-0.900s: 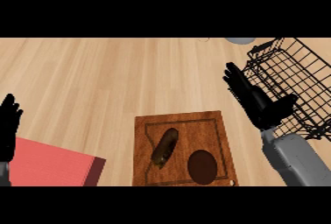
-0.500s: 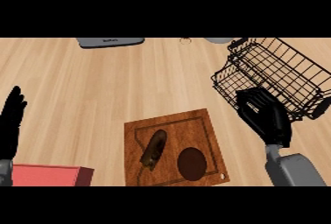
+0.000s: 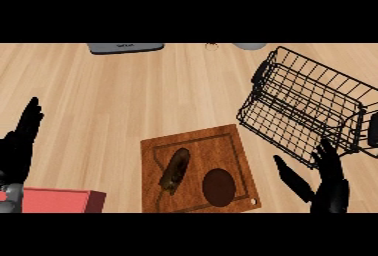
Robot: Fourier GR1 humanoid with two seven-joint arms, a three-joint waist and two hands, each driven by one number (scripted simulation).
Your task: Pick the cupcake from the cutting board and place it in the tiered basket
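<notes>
**On the board, hands apart: cupcake untouched beside an elongated brown item**

Low in the middle of the head view lies the wooden cutting board (image 3: 229, 145), tilted a little on the pale wood counter (image 3: 133, 100); on its lower right part sits the cupcake (image 3: 219, 187), a dark brown oval seen from above, close to the board's lower edge; just to its left on the same board lies an elongated brown item (image 3: 176, 170), slanted, which I cannot identify.

Up and to the right stands the tiered basket (image 3: 310, 107), a black wire frame, its lower corner close to the board's upper right corner though whether they touch cannot be told; nothing shows inside it.

At the lower right the right hand (image 3: 328, 182) rises from the edge, fingers straight and spread with the thumb angled toward the board, holding nothing; its fingertips overlap the basket's lower wire in the view, and it is apart from the cupcake.

At the left edge the left hand (image 3: 18, 145) rests with fingers straight, together and pointing up, holding nothing; below it a red block (image 3: 55, 200) sits at the lower edge.

Along the top edge lie a grey flat object (image 3: 125, 47) and a pale rounded object (image 3: 249, 45), both cut off.
</notes>
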